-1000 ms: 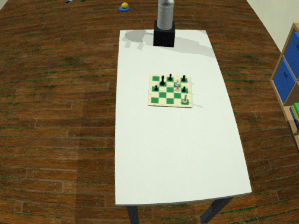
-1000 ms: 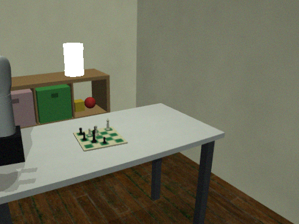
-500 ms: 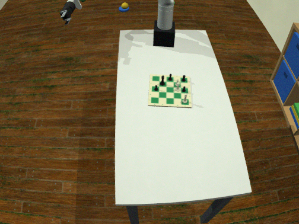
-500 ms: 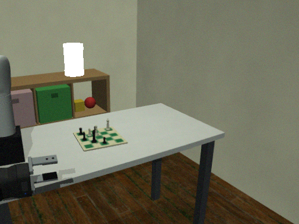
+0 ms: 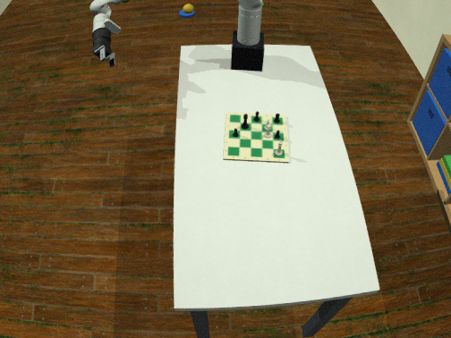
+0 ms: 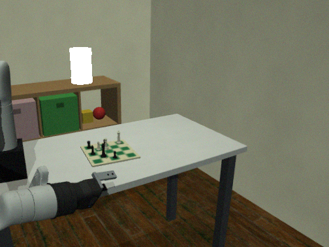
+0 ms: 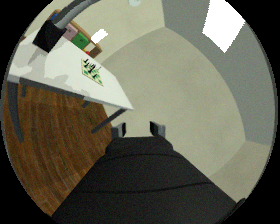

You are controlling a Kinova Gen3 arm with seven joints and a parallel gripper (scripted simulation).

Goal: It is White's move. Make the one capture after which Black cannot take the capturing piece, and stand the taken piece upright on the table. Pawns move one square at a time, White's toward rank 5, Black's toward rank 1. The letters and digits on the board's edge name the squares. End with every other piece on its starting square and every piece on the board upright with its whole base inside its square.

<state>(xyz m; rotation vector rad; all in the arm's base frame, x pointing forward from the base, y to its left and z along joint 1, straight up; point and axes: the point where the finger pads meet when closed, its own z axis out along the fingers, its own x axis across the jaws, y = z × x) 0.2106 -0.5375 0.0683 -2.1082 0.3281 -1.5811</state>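
Note:
A small green-and-cream chessboard lies on the white table, toward the robot's base. Several black pieces stand on it, among them a tall one and a pawn. White pieces stand on its right side, one in the middle rows and one at the near right corner. All look upright. My gripper is open and empty. It hangs off the table's left side over the floor, far from the board.
The arm's black base stands on the table's far end. A yellow object on a blue disc lies on the floor. A wooden shelf holds a green box, a red ball and a white cylinder. The shelf stands at the right.

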